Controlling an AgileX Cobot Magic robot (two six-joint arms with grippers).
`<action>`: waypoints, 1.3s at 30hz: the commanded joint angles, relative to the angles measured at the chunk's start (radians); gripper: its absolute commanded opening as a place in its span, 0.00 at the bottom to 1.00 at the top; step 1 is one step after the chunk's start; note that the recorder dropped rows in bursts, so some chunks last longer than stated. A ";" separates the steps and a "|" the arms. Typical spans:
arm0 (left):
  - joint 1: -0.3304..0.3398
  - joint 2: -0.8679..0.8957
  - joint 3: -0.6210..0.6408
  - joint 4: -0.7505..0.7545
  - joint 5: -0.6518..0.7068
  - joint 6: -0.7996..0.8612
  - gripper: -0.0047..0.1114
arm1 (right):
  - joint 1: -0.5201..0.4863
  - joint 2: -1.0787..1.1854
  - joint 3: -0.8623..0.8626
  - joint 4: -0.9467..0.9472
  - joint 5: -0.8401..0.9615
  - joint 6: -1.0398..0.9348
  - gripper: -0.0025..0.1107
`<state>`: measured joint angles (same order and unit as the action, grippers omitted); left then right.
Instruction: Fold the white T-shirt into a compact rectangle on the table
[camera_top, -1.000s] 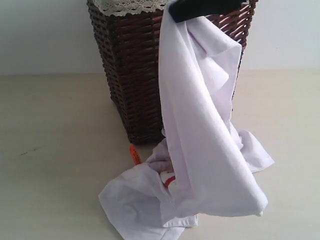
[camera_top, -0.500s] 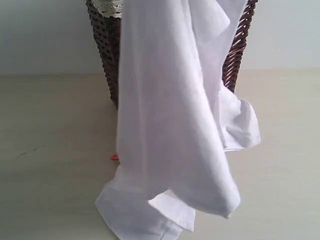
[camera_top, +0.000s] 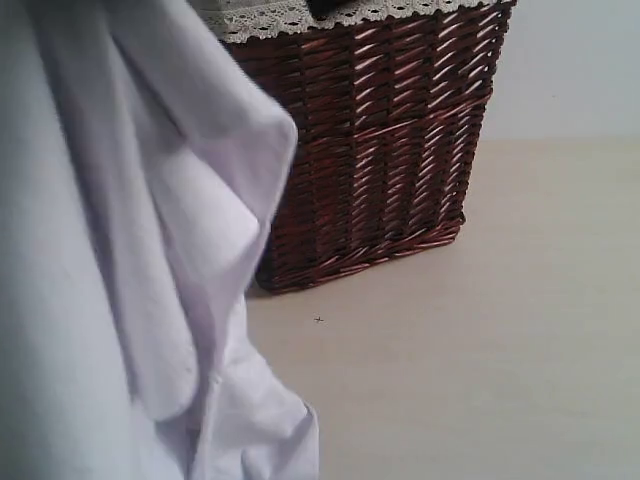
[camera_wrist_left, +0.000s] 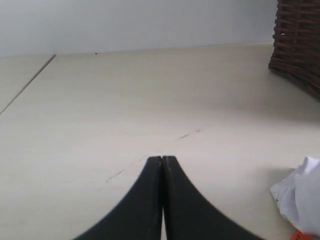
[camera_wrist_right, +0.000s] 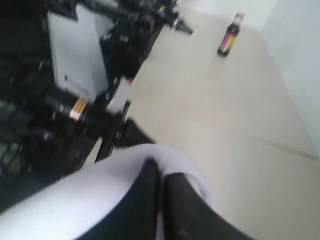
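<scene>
Right gripper (camera_wrist_right: 161, 167) — jaws pressed together, pinching fold of white T-shirt (camera_wrist_right: 90, 200). Left gripper (camera_wrist_left: 162, 160) — jaws shut, nothing between them, over bare table (camera_wrist_left: 125, 100); crumpled shirt edge near it, not touching. Exterior view: shirt hangs close to lens, fills left half of frame; wicker basket (camera_top: 380, 150) with lace trim (camera_top: 290, 18) upper centre, on table. Right wrist view alone: dark bottle (camera_wrist_right: 229, 36), label too blurred to read. Left wrist view alone: orange tag (camera_wrist_left: 300, 235) at shirt edge, no writing legible.

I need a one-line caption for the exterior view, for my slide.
White T-shirt hangs across the left side, hiding part of the wicker basket on the table.
</scene>
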<state>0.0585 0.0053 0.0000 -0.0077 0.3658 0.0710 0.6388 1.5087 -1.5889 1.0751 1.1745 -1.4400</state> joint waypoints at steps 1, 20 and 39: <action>0.000 -0.005 0.000 -0.003 -0.008 0.000 0.04 | -0.008 -0.006 0.041 -0.558 0.047 0.177 0.02; 0.000 -0.005 0.000 -0.003 -0.008 0.000 0.04 | -0.236 -0.001 0.733 -1.289 0.047 0.193 0.02; 0.000 -0.005 0.000 -0.003 -0.008 0.000 0.04 | -0.290 -0.092 0.781 -0.355 -0.601 -0.112 0.02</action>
<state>0.0585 0.0053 0.0000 -0.0077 0.3658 0.0710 0.3526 1.4513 -0.8106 0.4193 0.5760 -1.3641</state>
